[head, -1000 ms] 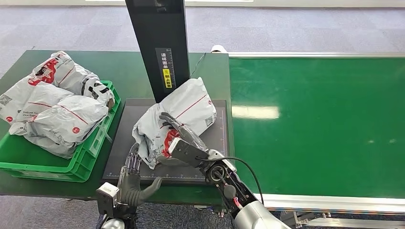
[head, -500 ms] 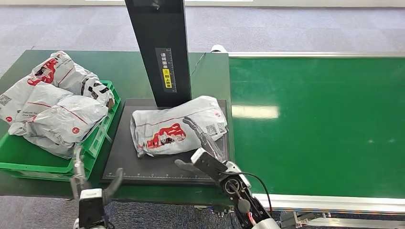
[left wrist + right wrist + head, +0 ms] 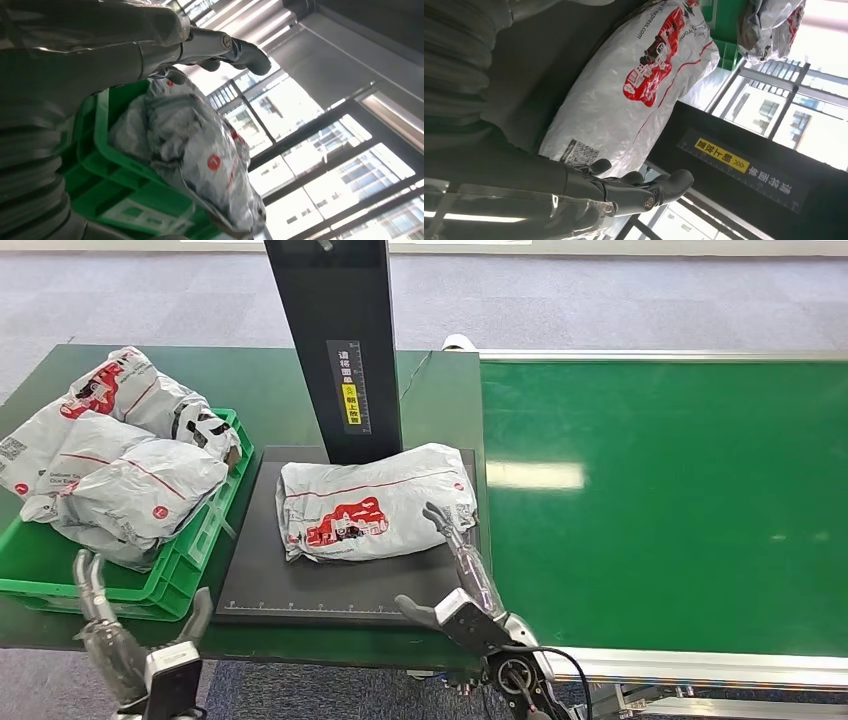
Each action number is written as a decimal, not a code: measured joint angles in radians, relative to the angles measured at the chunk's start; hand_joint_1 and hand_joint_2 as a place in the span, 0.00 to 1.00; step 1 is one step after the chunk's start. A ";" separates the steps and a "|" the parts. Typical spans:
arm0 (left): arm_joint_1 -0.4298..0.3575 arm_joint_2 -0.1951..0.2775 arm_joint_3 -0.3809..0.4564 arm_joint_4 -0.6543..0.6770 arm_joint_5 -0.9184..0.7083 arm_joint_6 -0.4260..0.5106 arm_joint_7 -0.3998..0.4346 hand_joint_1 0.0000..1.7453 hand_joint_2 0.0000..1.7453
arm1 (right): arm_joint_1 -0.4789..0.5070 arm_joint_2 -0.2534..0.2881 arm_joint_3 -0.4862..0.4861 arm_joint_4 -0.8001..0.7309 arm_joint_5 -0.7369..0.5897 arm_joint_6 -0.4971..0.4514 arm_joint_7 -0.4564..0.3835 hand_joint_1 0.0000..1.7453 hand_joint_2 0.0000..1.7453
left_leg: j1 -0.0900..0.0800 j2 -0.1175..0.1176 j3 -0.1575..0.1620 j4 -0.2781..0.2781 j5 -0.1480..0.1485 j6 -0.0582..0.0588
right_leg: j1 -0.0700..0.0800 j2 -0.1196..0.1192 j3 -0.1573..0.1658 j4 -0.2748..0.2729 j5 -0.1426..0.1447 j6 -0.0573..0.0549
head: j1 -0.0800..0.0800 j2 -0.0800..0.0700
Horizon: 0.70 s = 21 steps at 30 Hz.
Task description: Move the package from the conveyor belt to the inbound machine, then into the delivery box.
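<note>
A grey plastic package (image 3: pixel 372 503) with red print lies flat on the black plate of the inbound machine (image 3: pixel 310 585), at the foot of its black post (image 3: pixel 340 340). The same package (image 3: pixel 634 90) shows in the right wrist view. My right hand (image 3: pixel 462 575) is open at the plate's near right corner, fingers stretched toward the package's right end and holding nothing. My left hand (image 3: pixel 125 635) is open low at the table's front edge, in front of the green delivery box (image 3: pixel 195 550), empty, fingers spread upward.
The green box (image 3: pixel 115 165) holds several grey packages (image 3: pixel 110 455) piled above its rim. The green conveyor belt (image 3: pixel 670 500) stretches to the right with nothing on it. Grey carpet lies beyond the table.
My right hand let go of the package, which dropped flat onto the plate, and pulled back to the near right. My left hand moved left, toward the green box.
</note>
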 joint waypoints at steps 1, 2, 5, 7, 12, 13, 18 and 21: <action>-0.015 0.004 -0.020 0.022 -0.009 -0.003 0.012 0.00 1.00 | 0.014 -0.002 -0.005 -0.019 -0.001 0.000 0.000 0.00 1.00 | 0.000 0.000 0.000 0.000 0.000 0.000 | 0.000 0.000 0.000 0.000 0.000 0.000 | 0.000 0.000; -0.032 0.007 -0.042 0.045 -0.018 -0.008 0.025 0.00 1.00 | 0.028 -0.003 -0.010 -0.038 -0.002 0.000 0.001 0.00 1.00 | 0.000 0.000 0.000 0.000 0.000 0.000 | 0.000 0.000 0.000 0.000 0.000 0.000 | 0.000 0.000; -0.098 0.014 -0.116 0.125 -0.052 -0.026 0.071 0.00 1.00 | 0.066 -0.005 -0.029 -0.104 -0.010 -0.001 0.011 0.00 1.00 | 0.000 -0.001 0.000 0.000 0.000 0.000 | 0.000 -0.001 0.000 0.000 0.000 0.000 | 0.000 0.000; -0.144 0.015 -0.161 0.178 -0.070 -0.035 0.096 0.00 1.00 | 0.086 -0.005 -0.043 -0.145 -0.016 -0.001 0.020 0.00 1.00 | 0.000 0.000 0.000 0.000 0.000 0.000 | 0.000 -0.001 0.000 0.000 0.000 0.000 | 0.000 0.000; -0.254 0.018 -0.241 0.308 -0.090 -0.088 0.136 0.00 1.00 | 0.105 -0.006 -0.072 -0.210 -0.062 0.005 0.027 0.00 1.00 | 0.000 0.000 0.000 0.000 0.000 0.000 | 0.000 0.000 0.000 0.000 0.001 0.000 | 0.000 0.000; -0.274 0.018 -0.254 0.338 -0.093 -0.101 0.139 0.00 1.00 | 0.105 -0.006 -0.078 -0.215 -0.077 0.008 0.027 0.00 1.00 | 0.000 0.000 0.000 0.000 0.000 0.000 | 0.000 0.000 0.000 0.000 0.001 0.000 | 0.000 0.000; -0.340 0.014 -0.315 0.469 -0.129 -0.134 0.157 0.00 1.00 | 0.091 -0.005 -0.106 -0.218 -0.153 0.012 0.021 0.00 1.00 | 0.000 0.000 0.000 0.000 0.000 0.000 | 0.000 0.000 0.000 0.000 0.001 0.000 | 0.000 0.000; -0.353 0.014 -0.347 0.524 -0.164 -0.142 0.183 0.00 1.00 | 0.070 -0.005 -0.118 -0.210 -0.199 0.025 0.010 0.00 1.00 | 0.000 0.000 0.000 0.000 0.000 0.000 | 0.000 0.000 0.000 0.000 0.001 0.000 | 0.000 0.000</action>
